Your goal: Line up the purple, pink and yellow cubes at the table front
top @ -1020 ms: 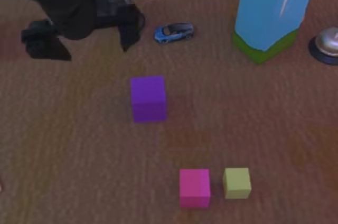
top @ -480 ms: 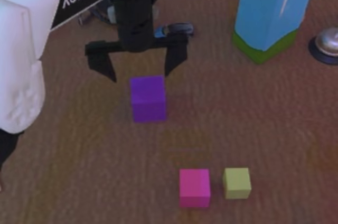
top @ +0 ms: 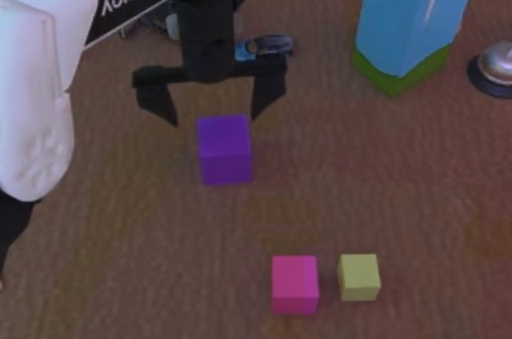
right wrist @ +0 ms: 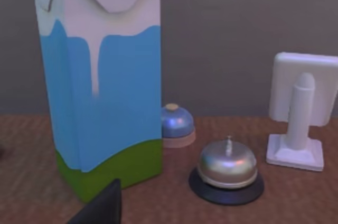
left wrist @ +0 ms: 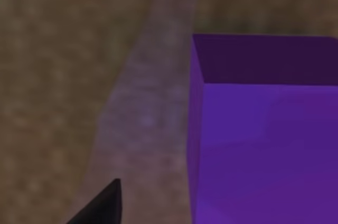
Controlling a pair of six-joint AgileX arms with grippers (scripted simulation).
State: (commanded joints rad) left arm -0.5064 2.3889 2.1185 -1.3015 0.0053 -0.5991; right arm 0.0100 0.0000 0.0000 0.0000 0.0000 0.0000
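Observation:
The purple cube (top: 225, 149) sits left of the table's middle. My left gripper (top: 214, 113) hangs open just behind it, its two black fingers spread wider than the cube and apart from it. The left wrist view shows the purple cube (left wrist: 264, 139) close up, with one fingertip (left wrist: 103, 205) beside it and a strip of table between. At the table front, the pink cube (top: 294, 283) and the smaller yellow cube (top: 358, 277) stand side by side with a small gap. My right arm is out of the top view; the right wrist view shows only one fingertip (right wrist: 105, 203).
A blue toy car (top: 268, 45) lies behind the left gripper. At the back right stand a tall blue, white and green carton (top: 412, 19) and a silver bell (top: 496, 67). The right wrist view also shows a blue bell (right wrist: 177, 123) and a white stand (right wrist: 301, 113).
My left arm swung in from the back left corner to just behind the purple cube, fingers spread. Over the last half second it barely moved. The cubes stayed put.

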